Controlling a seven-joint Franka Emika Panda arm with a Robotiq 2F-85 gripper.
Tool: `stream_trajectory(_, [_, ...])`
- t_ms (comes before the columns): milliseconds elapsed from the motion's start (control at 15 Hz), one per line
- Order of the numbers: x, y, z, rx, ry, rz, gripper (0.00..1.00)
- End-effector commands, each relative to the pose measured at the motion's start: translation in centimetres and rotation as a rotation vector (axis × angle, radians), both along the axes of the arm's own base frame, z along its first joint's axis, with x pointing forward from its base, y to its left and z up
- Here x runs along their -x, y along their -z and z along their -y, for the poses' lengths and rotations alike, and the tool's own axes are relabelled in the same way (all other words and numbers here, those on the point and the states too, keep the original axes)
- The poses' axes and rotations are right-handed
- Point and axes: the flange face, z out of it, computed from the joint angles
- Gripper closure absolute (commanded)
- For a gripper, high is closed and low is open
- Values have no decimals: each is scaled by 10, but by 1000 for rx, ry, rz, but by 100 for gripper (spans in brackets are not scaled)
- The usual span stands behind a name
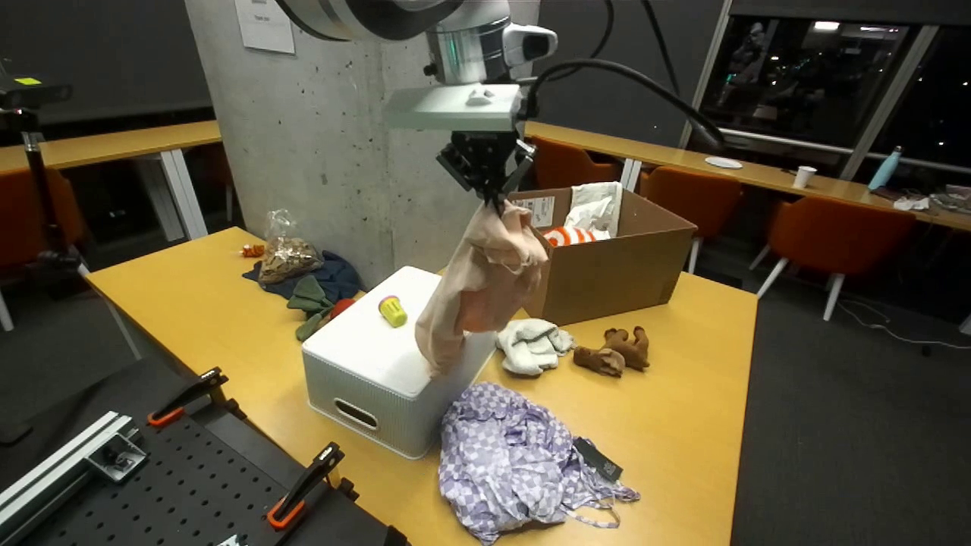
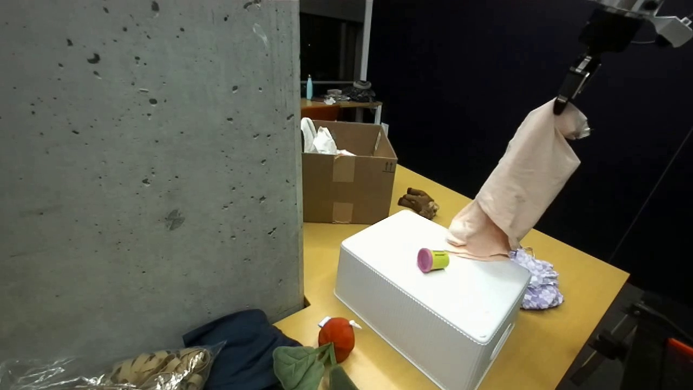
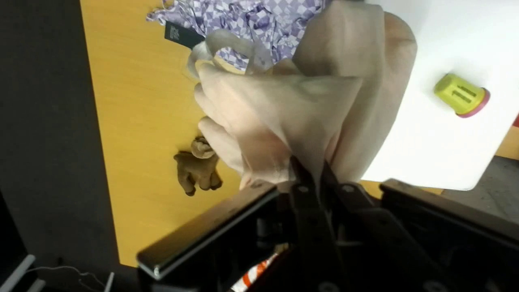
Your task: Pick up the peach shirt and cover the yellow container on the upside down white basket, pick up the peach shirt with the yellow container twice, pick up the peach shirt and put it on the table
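My gripper [image 1: 494, 202] is shut on the top of the peach shirt [image 1: 485, 277], high above the table. In both exterior views the shirt hangs slanting down from the fingers [image 2: 561, 106]. The shirt's lower end [image 2: 479, 233] overlaps one edge of the upside down white basket [image 1: 372, 345]; whether it touches is hard to tell. The yellow container [image 1: 393, 312] with a pink lid lies on its side, uncovered, on the basket top [image 2: 403, 230], apart from the shirt. In the wrist view the shirt [image 3: 279, 109] bunches at the fingertips, and the container [image 3: 458, 93] lies to the right.
A purple checkered garment [image 1: 508, 462] lies beside the basket. A white cloth [image 1: 533, 346], a brown plush toy [image 1: 616, 353] and a cardboard box [image 1: 614, 277] are on the table. A red plush [image 2: 337, 338], navy cloth [image 2: 243, 346] and concrete pillar [image 2: 151, 162] are on another side.
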Motion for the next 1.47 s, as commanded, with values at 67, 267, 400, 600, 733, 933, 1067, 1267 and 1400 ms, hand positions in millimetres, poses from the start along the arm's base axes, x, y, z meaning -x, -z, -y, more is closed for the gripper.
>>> stream_trajectory(67, [14, 20, 48, -28, 83, -9, 98])
stream_trajectory(267, [7, 75, 61, -47, 109, -76, 98])
stream_trajectory(400, [2, 115, 69, -65, 125, -119, 98])
stream_trajectory(600, [-2, 162, 105, -122, 199, -158, 98])
stream_trajectory(733, [-2, 174, 136, -155, 262, -169, 98])
stream_trajectory(933, [-7, 181, 172, -176, 332, -166, 98])
stream_trajectory(1067, [-11, 182, 179, -174, 351, -166, 66])
stream_trajectory(1267, [-18, 178, 168, -179, 341, -169, 46])
stream_trajectory(1400, [-21, 173, 145, -191, 344, -175, 31])
